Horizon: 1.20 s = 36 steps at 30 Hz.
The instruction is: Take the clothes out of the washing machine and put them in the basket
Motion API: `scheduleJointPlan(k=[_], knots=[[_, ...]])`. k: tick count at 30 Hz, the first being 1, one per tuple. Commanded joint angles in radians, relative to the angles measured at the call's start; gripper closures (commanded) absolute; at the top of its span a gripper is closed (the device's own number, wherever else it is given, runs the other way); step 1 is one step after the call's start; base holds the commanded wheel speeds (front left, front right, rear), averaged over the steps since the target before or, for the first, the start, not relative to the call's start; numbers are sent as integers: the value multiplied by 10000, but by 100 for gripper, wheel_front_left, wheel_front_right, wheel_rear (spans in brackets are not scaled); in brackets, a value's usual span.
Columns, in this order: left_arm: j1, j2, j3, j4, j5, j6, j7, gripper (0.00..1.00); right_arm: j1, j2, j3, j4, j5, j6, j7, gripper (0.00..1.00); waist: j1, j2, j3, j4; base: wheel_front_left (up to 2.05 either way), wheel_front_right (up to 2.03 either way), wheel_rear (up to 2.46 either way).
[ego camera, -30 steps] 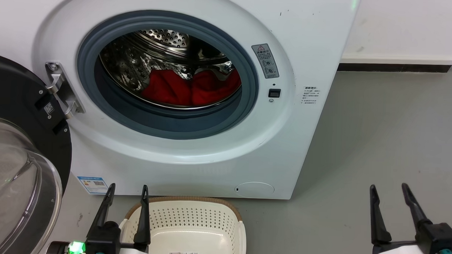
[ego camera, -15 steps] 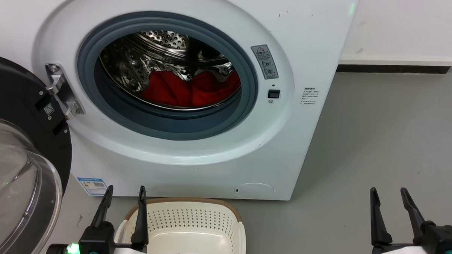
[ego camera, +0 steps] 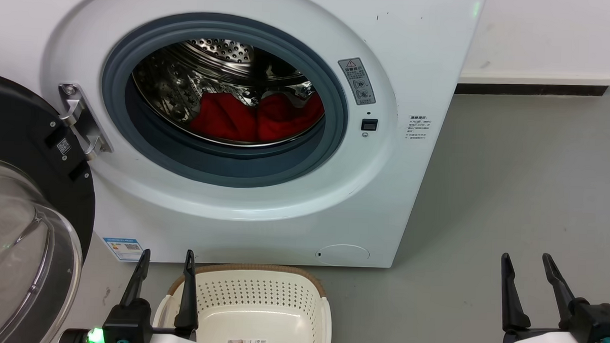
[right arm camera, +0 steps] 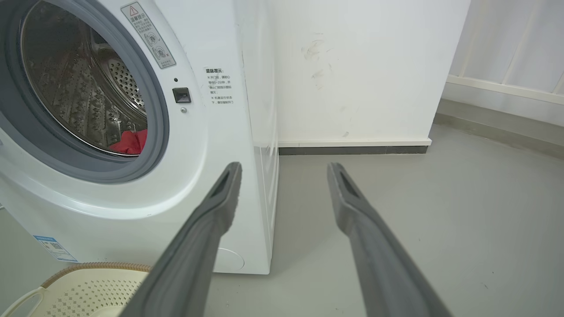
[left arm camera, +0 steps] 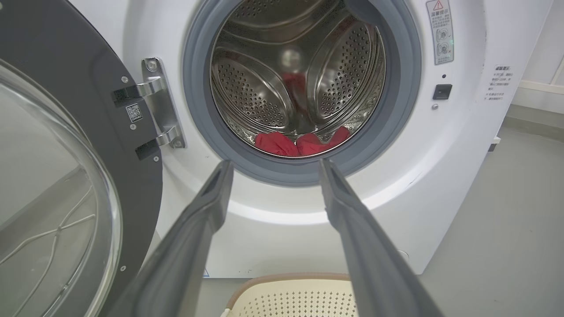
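The clothes (ego camera: 256,121) lay at the bottom of the drum (ego camera: 186,81) of the washing machine (ego camera: 283,206), whose door (ego camera: 27,146) stood open at the left. The left gripper (ego camera: 167,251) was open and held nothing, its fingers raised at the left rim of the basket (ego camera: 260,297), which stood close before the washer and below the clothes. The right gripper (ego camera: 526,255), also open and empty, was over the floor (ego camera: 486,198) at the right, well apart from the clothes.

Grey floor (ego camera: 512,189), smooth, bare, faint specks. White wall (ego camera: 543,32) behind, white ledge (ego camera: 536,78) above dark baseboard (ego camera: 531,90) at floor line. Scuff marks (right arm camera: 315,50) on wall. Pale slatted panel (right arm camera: 511,39) along right side, grey skirting (right arm camera: 498,127) beneath.
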Motion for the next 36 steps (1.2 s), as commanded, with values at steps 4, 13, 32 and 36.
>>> scheduleJointPlan(k=[4,13,32,36], knots=[[-6,-19,32,65,110,-118,-30,0,-225,-23,28,-26,59,-7,-21,0,0,0,178,-118,0,0,0],[-1043,280,296,254,260,-351,-30,0,-726,-21,-101,-263,199,-7,-21,0,0,0,1449,-589,0,0,0],[-8685,3669,-11,4460,551,-1579,876,0,-2358,-7,251,-800,878,-7,-21,0,0,0,5877,-2348,0,0,0],[-10774,4374,-637,5292,537,-1633,2000,0,-2551,-4,448,-876,1126,-7,-21,0,0,0,6503,-2650,0,0,0]])
